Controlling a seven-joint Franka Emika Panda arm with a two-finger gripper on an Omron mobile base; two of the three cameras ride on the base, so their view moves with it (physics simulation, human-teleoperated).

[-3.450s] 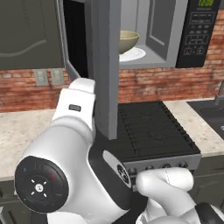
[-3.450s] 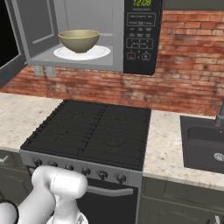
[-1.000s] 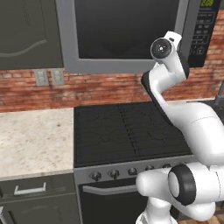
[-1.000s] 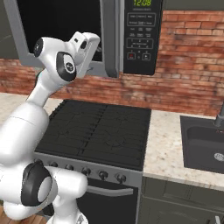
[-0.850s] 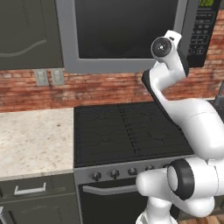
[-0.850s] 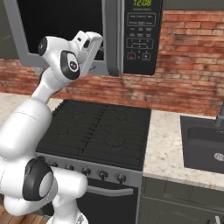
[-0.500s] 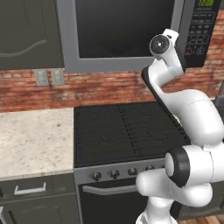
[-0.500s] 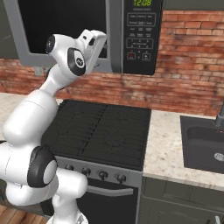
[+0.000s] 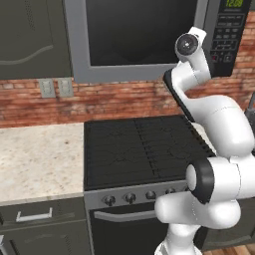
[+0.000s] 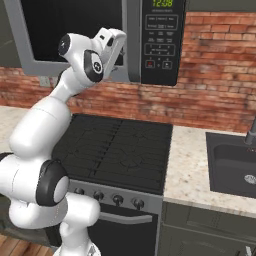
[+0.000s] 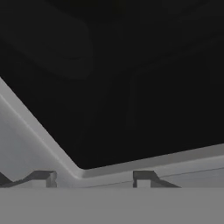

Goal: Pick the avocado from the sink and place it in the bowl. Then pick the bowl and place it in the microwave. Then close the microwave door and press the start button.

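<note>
Grey-framed microwave door [image 9: 137, 40] is shut flat against the microwave [image 10: 100, 37], its dark window facing out into the kitchen, long axis running left-right along the wall above the stove [image 9: 139, 149]. Black keypad panel [image 10: 162, 40] sits at the door's right end, green display [image 10: 163, 3] at its top. The hand view looks straight at the window with the lower frame corner [image 11: 78, 173] close in front of the fingertips [image 11: 142, 177].

Gripper [image 10: 116, 42] is held up at the door's lower right corner, just beside the keypad. Jaws part-open, fingers apart, nothing between them; contact with the frame can't be told.

Sink [image 10: 235, 165] lies well off to the right in the counter [image 10: 187, 165].

Versus 3.5 s ago: the door stood open with the bowl on the white plate inside; now it is closed and the arm has swung in from the left. Over the last second the hand crept slightly higher.
</note>
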